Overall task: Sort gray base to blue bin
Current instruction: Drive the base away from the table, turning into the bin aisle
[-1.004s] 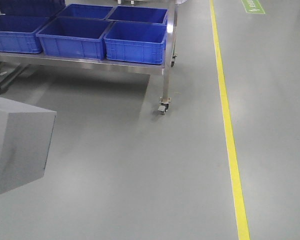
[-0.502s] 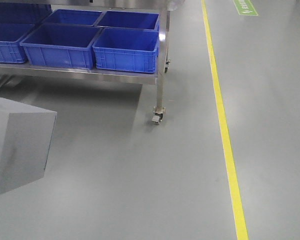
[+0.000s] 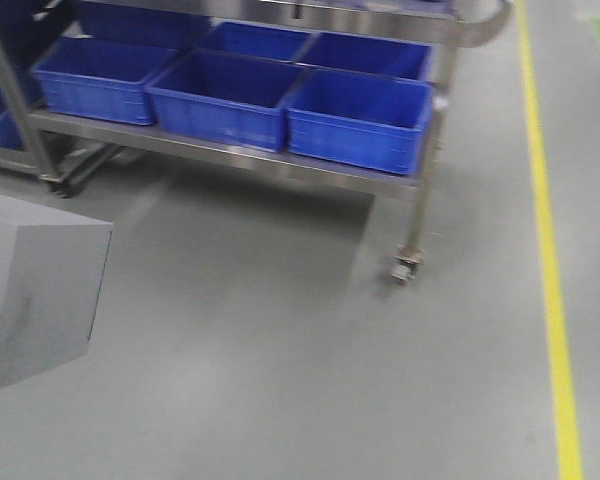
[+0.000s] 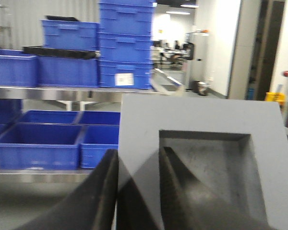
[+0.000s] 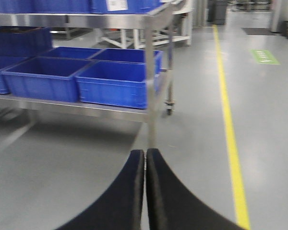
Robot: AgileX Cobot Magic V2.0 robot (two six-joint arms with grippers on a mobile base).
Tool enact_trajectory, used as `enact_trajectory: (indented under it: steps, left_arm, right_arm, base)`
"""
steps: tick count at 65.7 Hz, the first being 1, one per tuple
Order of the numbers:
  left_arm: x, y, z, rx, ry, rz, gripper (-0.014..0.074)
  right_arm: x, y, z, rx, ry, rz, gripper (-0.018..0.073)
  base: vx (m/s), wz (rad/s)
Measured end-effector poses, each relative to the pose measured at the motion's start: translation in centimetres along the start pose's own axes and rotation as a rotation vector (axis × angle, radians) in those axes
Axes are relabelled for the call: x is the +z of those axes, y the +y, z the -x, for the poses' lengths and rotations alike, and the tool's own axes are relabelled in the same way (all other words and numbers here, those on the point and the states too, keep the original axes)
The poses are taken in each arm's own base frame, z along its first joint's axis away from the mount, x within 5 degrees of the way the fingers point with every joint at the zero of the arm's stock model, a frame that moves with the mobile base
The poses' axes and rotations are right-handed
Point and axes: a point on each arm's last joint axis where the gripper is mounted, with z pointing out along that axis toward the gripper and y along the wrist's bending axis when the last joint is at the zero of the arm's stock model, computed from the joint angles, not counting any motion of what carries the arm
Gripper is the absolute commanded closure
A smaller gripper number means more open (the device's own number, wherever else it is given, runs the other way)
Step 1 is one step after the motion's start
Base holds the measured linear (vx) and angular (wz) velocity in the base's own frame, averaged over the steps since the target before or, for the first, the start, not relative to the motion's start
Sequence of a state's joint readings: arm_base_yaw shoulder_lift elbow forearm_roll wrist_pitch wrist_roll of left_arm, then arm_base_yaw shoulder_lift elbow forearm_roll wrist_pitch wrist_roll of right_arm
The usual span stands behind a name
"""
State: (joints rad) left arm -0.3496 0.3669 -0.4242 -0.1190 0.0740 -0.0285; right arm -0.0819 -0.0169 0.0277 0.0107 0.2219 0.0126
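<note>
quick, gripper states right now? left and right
Left gripper: closed on the matte gray cube-like block with a square recess, pinching one wall of it.
Right gripper: closed, holding nothing.

No wording can be read in any view. In the left wrist view, a white label (image 4: 123,79) on a stacked blue crate (image 4: 127,52) is too blurred to read. In the right wrist view, a second white label (image 5: 116,5) on a top-shelf crate (image 5: 144,5) is just as illegible. A green floor sign (image 5: 265,56) carries white marks that cannot be made out.
</note>
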Motion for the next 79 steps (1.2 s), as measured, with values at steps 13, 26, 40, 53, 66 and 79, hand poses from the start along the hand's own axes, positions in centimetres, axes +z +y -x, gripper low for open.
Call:
enact_trajectory:
  steps: [13,26,40,53,66,79]
  left_arm:
    - [0.00,0.00,0.00,0.000,0.000,0.000,0.0603]
    - [0.00,0.00,0.00,0.000,0.000,0.000,0.0603]
    - [0.00,0.00,0.00,0.000,0.000,0.000,0.0603]
    - [0.00,0.00,0.00,0.000,0.000,0.000,0.0603]
    - [0.00,0.00,0.00,0.000,0.000,0.000,0.0603]
    - [0.00,0.00,0.00,0.000,0.000,0.000,0.0603]
  right_arm:
    - [0.00,0.00,0.00,0.000,0.000,0.000,0.0564]
    - [0.00,0.00,0.00,0.000,0.000,0.000,0.0564]
    - [0.00,0.00,0.00,0.000,0.000,0.000,0.0564]
    - [0.00,0.00,0.00,0.000,0.000,0.000,0.0564]
    - [0.00,0.00,0.00,0.000,0.000,0.000,0.0564]
    - [0.00,0.00,0.00,0.000,0.000,0.000,0.0564]
  base:
    - [0.26,0.64]
    - [0.26,0.63]
    - [0.27,0.61]
    - [0.30,0.59]
    - [0.31,0.54]
    - [0.31,0.52]
